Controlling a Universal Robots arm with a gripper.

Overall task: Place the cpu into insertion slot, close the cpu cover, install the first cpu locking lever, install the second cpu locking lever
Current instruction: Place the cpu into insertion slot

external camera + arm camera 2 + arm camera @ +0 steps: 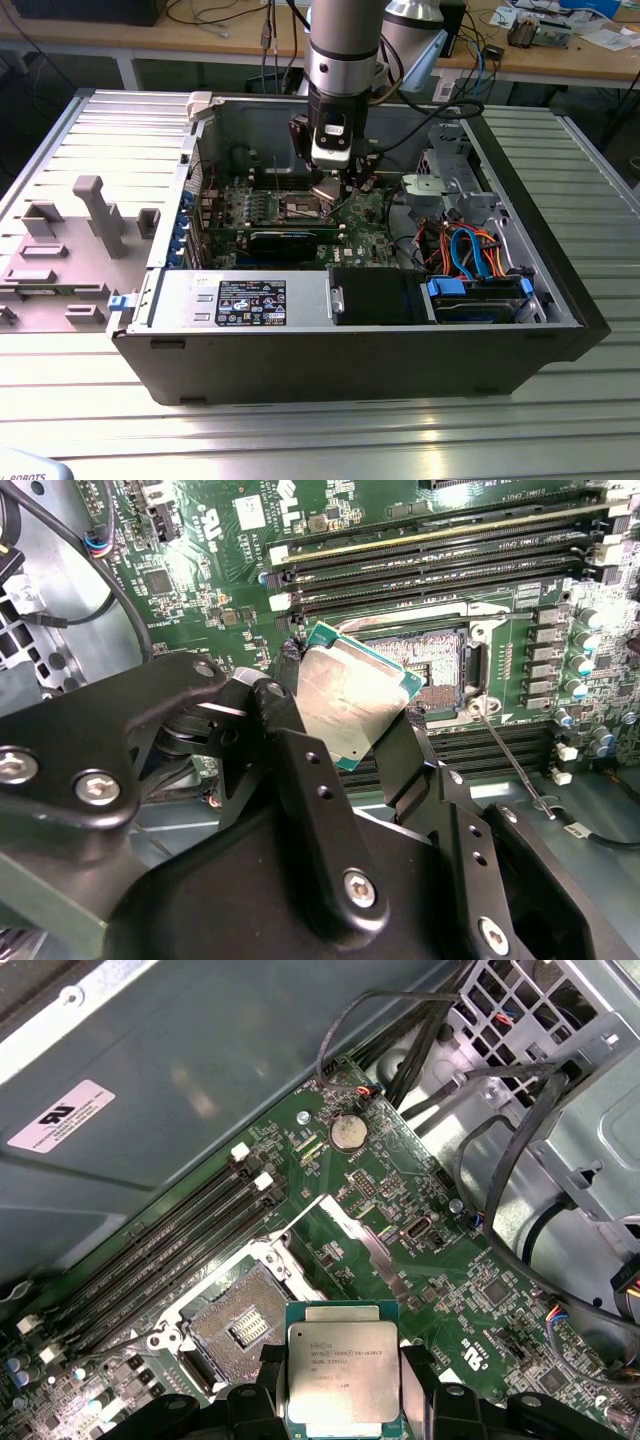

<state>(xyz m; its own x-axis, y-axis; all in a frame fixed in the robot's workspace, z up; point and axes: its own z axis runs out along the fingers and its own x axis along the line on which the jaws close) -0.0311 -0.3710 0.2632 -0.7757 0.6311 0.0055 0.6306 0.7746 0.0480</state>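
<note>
My gripper (343, 1385) is shut on the cpu (343, 1372), a flat square chip with a silvery top and a green edge. Black fingers (412, 742) press on two opposite sides of the cpu (350, 695), which is tilted. The chip hangs just above and beside the insertion slot (243, 1326), apart from it. The slot (432, 666) lies uncovered, showing a dark centre inside a silvery rim on the green board. A silvery plate, likely the cpu cover (366, 1248), stands raised at the slot's edge. A thin locking lever (512, 756) sticks up beside the slot. In the exterior view my gripper (331, 190) reaches into the case.
Long black memory slots (440, 555) run beside the socket. Black cables (500, 1150) and a grey drive cage (450, 185) are on the exterior view's right. The open case wall (260, 115) rises behind the board. A power supply (240, 300) lies in front.
</note>
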